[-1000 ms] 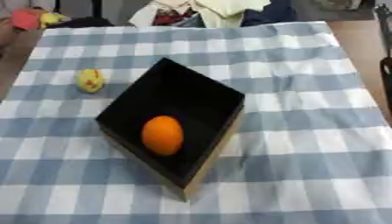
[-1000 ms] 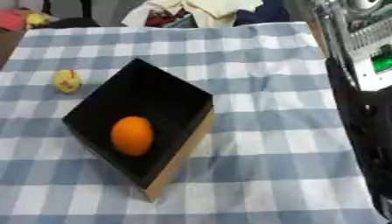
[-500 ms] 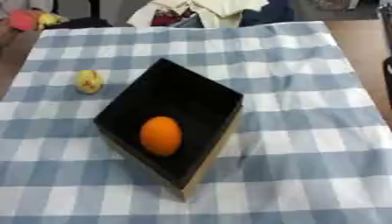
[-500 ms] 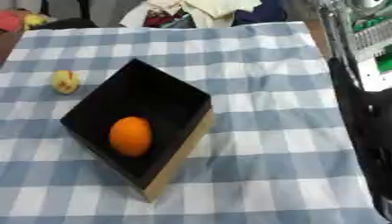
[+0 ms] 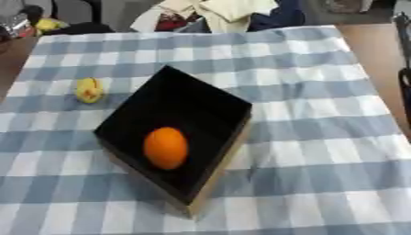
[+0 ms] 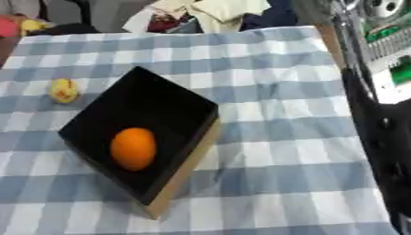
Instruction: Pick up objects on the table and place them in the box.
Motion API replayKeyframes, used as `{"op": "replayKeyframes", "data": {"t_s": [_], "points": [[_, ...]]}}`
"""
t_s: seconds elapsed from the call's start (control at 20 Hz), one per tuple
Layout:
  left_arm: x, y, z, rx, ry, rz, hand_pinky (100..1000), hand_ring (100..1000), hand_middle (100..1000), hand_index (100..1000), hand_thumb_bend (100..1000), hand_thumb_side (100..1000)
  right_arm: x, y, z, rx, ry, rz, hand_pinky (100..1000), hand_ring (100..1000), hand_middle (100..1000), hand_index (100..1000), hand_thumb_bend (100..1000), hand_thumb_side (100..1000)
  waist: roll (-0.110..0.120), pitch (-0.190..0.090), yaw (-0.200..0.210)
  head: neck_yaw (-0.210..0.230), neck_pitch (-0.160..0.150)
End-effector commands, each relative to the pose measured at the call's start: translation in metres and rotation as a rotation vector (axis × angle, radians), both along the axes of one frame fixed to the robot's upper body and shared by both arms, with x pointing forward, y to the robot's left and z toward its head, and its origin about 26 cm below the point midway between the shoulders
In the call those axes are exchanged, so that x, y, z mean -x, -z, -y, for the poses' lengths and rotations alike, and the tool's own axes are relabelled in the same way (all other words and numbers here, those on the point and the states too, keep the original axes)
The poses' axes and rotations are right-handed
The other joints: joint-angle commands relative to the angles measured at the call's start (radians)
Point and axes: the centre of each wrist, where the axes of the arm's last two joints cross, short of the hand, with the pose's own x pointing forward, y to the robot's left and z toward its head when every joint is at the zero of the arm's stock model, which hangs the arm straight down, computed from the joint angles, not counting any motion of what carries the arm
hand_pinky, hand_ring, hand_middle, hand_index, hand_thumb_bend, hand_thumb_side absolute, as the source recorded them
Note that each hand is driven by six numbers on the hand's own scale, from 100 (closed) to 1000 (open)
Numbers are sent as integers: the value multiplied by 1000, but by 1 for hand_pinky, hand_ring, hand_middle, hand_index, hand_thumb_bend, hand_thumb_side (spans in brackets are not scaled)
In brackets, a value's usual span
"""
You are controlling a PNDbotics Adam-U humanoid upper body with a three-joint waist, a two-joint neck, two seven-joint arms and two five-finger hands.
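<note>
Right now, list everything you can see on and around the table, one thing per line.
box: one, black, open, centre of the table, turned cornerwise.
orange: one, orange, inside the box, near its front.
small fruit: one, yellow with a reddish patch, on the cloth left of the box, apart from it.
tablecloth: one, blue and white check, covering the table.
heap of cloth: cream, dark blue and red, beyond the far edge.
robot's right arm: black, along the right edge of the right eye view; no hand in view.

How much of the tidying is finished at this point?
One orange fruit already lies inside the black box. Nothing is being carried, since neither robot hand shows in these views. A small yellow object remains on the checked tablecloth to the left of the box, apart from it, waiting to go in.
</note>
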Motion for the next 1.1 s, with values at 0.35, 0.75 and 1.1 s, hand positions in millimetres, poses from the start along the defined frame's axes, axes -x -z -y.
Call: {"op": "replayKeyframes", "data": {"t_s": [0.35,0.75,1.1], "points": [[-22,-3,11,-119,-53,-174,772,855,825,980,502,818,5,-8,-2,-4,6,36,923,861,815,920,100,832,2,-16,-5,11,-17],[-33,10,23,-173,-102,-382,800,882,842,995,546,761,5,-6,-2,-12,11,25,925,861,813,922,100,836,3,-12,-11,16,-20],[-38,17,33,-155,-121,-529,810,894,855,1000,439,685,5,-4,-2,-20,13,18,927,861,812,923,100,837,4,-10,-14,23,-25]]}}
